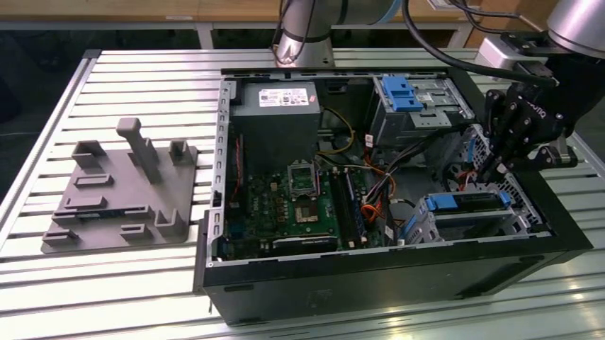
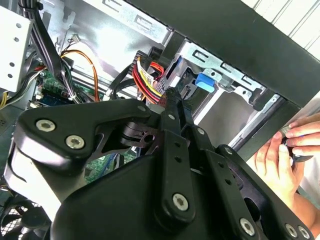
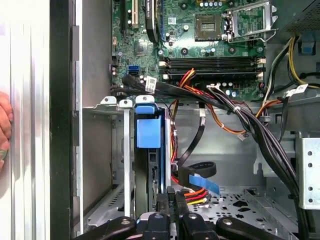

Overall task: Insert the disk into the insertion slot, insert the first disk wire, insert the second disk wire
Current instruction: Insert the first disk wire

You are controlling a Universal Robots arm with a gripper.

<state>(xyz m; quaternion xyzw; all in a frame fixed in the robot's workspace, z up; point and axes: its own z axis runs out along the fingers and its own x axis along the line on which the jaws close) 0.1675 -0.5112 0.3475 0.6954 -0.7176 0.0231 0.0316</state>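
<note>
- The disk (image 3: 149, 131) sits seated in the insertion slot (image 1: 477, 221), in the computer case's (image 1: 397, 283) corner farthest from the power supply (image 1: 279, 106).
- It stands on edge, its narrow side turned to the case's open side. Its long axis runs from the motherboard (image 1: 293, 205) toward the case's end wall.
- The bright blue carrier's handle end points toward the motherboard. The opposite end of the disk points at the claw.
- The claw (image 3: 173, 194) reaches into the case at that far end of the disk. Its black fingers (image 2: 169, 116) are drawn nearly together, clamped on the plug end of a red, yellow and black wire bundle (image 3: 196, 192).
- The plug is hidden between the fingertips, so I cannot tell whether it is seated in the disk.
- A flat black cable with a blue tab (image 3: 202, 174) loops loose just beside the wire bundle, inside the case.
- A taller cage with a blue latch (image 1: 406, 92) stands beside the power supply, along the case's far wall.
- A person's hands are well away from the case wall, on the slot's side.
- The case lies on its side on a slatted aluminium bench (image 1: 142, 78). A grey moulded fixture plate (image 1: 123, 191) lies on the bench on the case's motherboard side.
- Tan wooden boards (image 1: 142, 7) run behind the bench, beyond the case.
</note>
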